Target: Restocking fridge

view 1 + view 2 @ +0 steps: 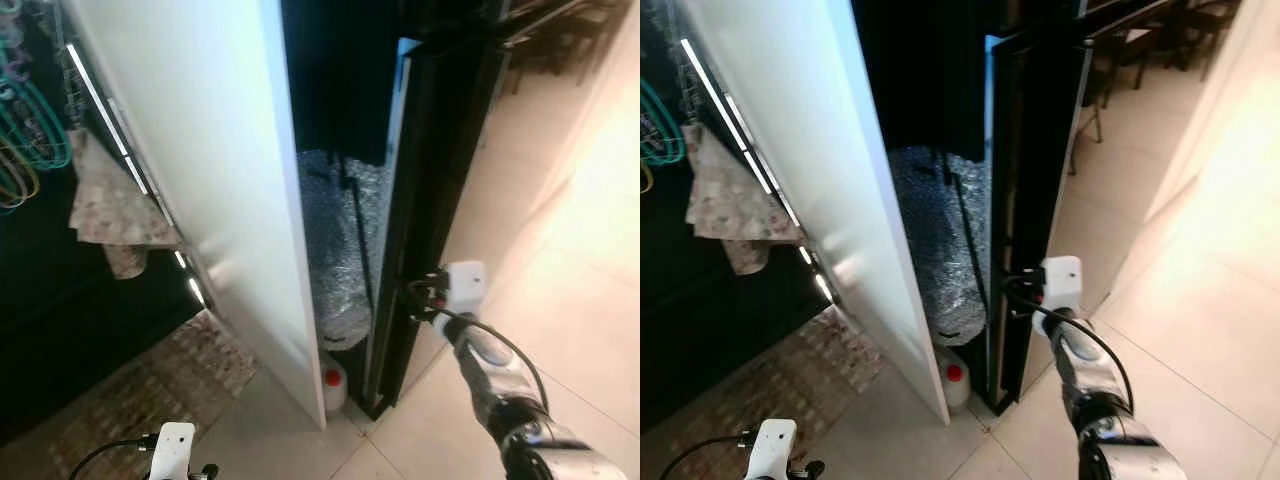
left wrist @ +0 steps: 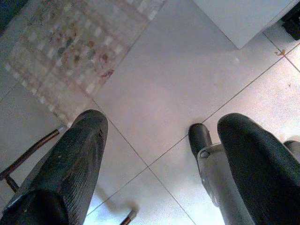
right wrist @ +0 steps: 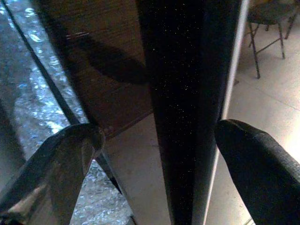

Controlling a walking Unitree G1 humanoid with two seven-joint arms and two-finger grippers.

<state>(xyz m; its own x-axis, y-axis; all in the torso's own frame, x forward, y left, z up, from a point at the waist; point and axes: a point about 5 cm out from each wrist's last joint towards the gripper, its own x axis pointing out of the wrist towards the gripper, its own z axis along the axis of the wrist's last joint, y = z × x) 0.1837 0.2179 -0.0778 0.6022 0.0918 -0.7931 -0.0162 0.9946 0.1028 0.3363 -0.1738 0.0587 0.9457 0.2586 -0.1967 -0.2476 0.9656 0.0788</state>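
Black, glossy: tall narrow door panel (image 1: pixel 425 200), standing edge-on at centre-right, its lower corner on the floor. Right gripper (image 3: pixel 157 154) is at the edge of this panel, fingers spread to either side of it, the dark edge between them but not yet pinched.

White, smooth: broad upright door (image 1: pixel 200 170), left of centre, swung open toward the camera.

Silver, crinkled: bubble-foil roll (image 1: pixel 335 250), upright in the gap between the white door and the black panel, with a thin black cord running down its face.

White plastic jug with red cap (image 1: pixel 333 383), on the floor below the roll, just beside the foot of the white door.

Patterned cloth (image 1: pixel 115 210), draped at far left, near turquoise wire hangers (image 1: pixel 35 125).

Mottled brown mat (image 1: pixel 150 390), near left on pale floor tiles (image 1: pixel 560 280).

Left gripper (image 2: pixel 154 154), low and near, hanging idle over the tiles, fingers wide apart and empty.

Fridge interior: dark, contents cannot be made out.

Progress, as judged: early. Neither gripper carries any stock; the work in hand appears to be the handling of the black panel. All loading remains.
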